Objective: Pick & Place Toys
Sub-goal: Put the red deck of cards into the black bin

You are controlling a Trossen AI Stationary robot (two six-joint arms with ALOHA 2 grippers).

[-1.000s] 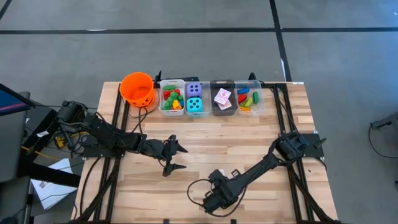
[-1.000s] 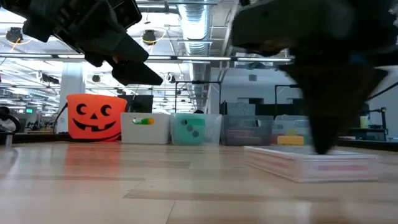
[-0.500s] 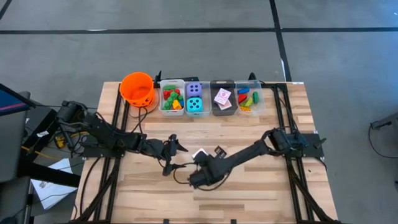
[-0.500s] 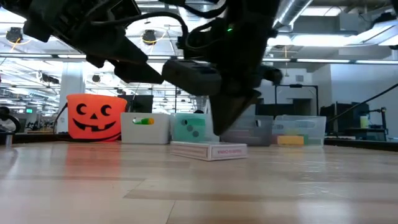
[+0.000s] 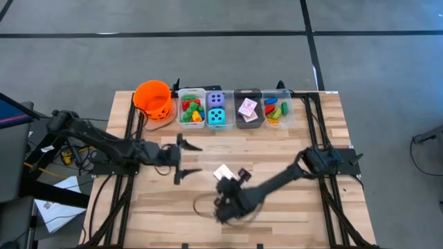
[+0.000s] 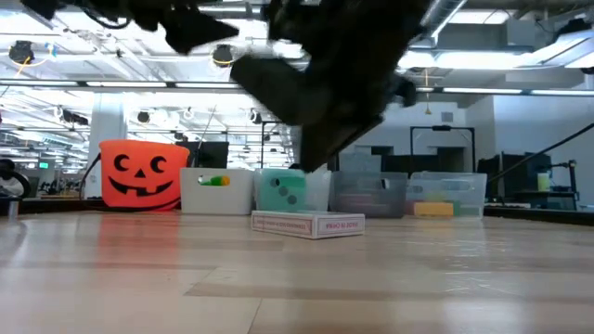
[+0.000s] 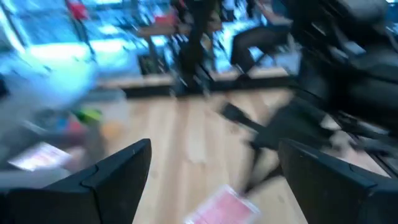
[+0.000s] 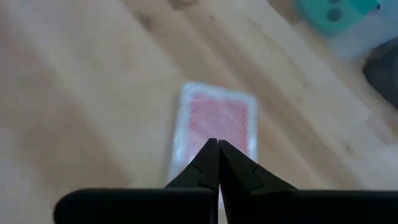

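The card pack [image 5: 223,171] now lies flat mid-table, having slid in from the near right over the last second. I pushed it there with my right gripper [image 5: 223,200], fingers pressed together, which has since drawn back to just near of the pack and lifted off it. My left gripper [image 5: 181,158], fingers wide apart and holding nothing, has risen and sits left of the pack, clear of it.

I judge the pack is now placed for a pick, not yet stowed; I must part my right fingers, or bring the left across, to grasp it.

Along the far edge stand the bucket [image 5: 152,97] and the bins [image 5: 235,108], holding bricks [image 5: 192,111], dice [image 5: 217,109] and cards [image 5: 247,108]. Bare wood lies between pack and bins; only my two arms could crowd each other there.
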